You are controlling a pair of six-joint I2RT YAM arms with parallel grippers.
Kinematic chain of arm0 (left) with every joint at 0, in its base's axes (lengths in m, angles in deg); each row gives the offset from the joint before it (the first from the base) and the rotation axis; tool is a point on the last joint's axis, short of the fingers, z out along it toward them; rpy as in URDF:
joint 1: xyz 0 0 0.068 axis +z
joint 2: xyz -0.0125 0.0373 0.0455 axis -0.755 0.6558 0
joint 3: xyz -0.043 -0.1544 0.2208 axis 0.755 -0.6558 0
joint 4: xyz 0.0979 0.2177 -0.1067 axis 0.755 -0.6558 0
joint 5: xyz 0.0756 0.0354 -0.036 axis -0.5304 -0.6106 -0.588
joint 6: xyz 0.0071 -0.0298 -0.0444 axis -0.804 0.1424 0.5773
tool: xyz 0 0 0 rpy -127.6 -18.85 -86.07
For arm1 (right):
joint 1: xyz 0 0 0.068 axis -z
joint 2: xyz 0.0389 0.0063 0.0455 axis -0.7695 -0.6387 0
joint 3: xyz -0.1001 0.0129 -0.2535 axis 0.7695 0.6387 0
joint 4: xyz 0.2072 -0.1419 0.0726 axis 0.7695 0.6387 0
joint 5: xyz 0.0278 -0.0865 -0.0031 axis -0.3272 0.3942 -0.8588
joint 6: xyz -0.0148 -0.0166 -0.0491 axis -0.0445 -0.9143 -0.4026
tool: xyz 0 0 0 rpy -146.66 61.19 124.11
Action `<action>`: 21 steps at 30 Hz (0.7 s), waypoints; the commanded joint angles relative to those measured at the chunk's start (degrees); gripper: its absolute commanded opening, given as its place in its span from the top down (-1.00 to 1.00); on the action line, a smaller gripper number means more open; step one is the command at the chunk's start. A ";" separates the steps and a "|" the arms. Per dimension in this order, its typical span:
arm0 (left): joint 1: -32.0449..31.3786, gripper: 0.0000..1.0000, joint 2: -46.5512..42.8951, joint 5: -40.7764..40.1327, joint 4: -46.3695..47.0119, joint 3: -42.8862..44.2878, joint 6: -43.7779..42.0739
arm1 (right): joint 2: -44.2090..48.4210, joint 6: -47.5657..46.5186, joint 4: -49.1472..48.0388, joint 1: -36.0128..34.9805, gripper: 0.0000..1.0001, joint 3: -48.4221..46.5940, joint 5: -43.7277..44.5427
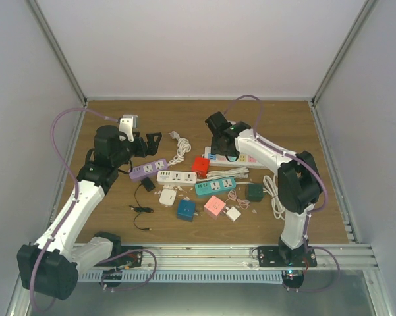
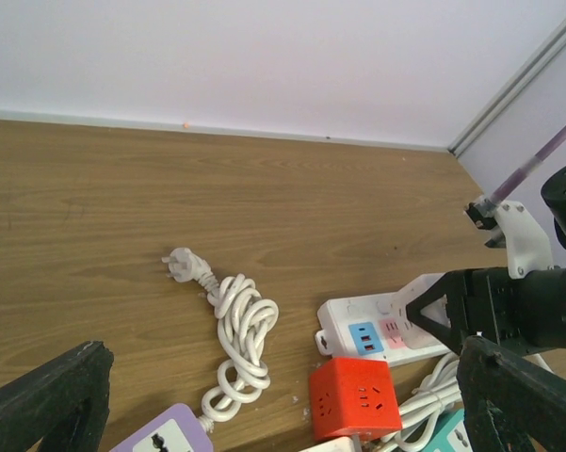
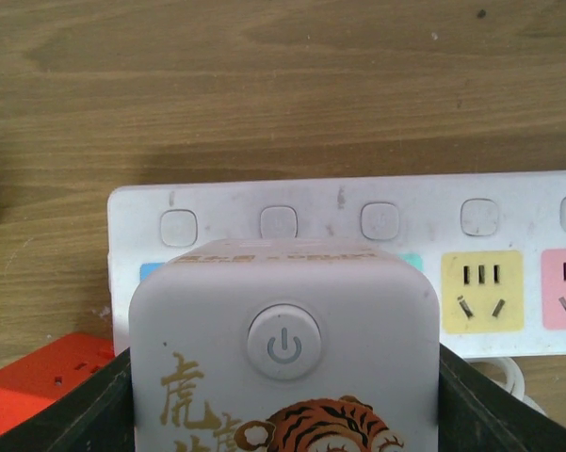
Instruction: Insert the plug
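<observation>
The plug [image 3: 283, 348] is a white cube with a power button and a tiger print. My right gripper [image 3: 283, 400] is shut on its sides, with black fingers [image 3: 61, 410] on either flank. Right behind it lies a long white power strip [image 3: 509, 217] with yellow and pink sockets; the cube covers the strip's left sockets, and whether its pins are in I cannot tell. From above, the right gripper [image 1: 219, 135] hovers at the left end of that strip [image 1: 250, 160]. My left gripper [image 1: 148, 141] hangs open and empty over the table's left side.
A coiled white cord [image 2: 240, 330] with a loose plug [image 2: 181, 266] lies left of a red cube socket [image 2: 353, 395]. Purple [image 1: 148, 169], white [image 1: 176, 176] and teal [image 1: 215, 187] strips, plus blue [image 1: 186, 210], pink [image 1: 215, 206] and dark green [image 1: 255, 191] cubes, crowd the table's middle.
</observation>
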 commanded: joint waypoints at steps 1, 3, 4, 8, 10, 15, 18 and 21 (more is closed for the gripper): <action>0.55 -0.98 0.30 -0.07 1.51 -0.59 -0.56 | 0.86 1.19 -1.00 -0.51 0.40 1.79 -0.80; 0.52 -0.98 0.28 -0.02 1.49 -0.60 -0.56 | 0.53 1.15 -1.51 -0.51 0.40 2.37 -1.49; 0.57 -0.98 0.21 0.03 1.48 -0.60 -0.60 | 0.23 1.11 -1.64 -0.50 0.40 2.63 -1.81; 0.58 -0.98 0.27 0.14 1.57 -0.64 -0.56 | -0.46 1.37 -1.69 -0.50 0.39 3.39 -2.51; 0.50 -0.98 0.27 0.12 1.62 -0.65 -0.56 | -0.61 1.83 -1.55 -0.48 0.39 3.97 -2.28; 0.64 -0.98 0.24 0.19 1.58 -0.69 -0.56 | -1.19 2.12 -1.21 -0.50 0.39 4.37 -0.88; 0.67 -0.98 0.15 0.06 1.49 -0.69 -0.56 | -1.44 2.65 -0.30 -0.50 0.39 4.26 0.59; 0.59 -0.98 0.15 0.00 1.49 -0.67 -0.63 | -0.90 3.68 0.69 -0.55 0.39 3.99 1.44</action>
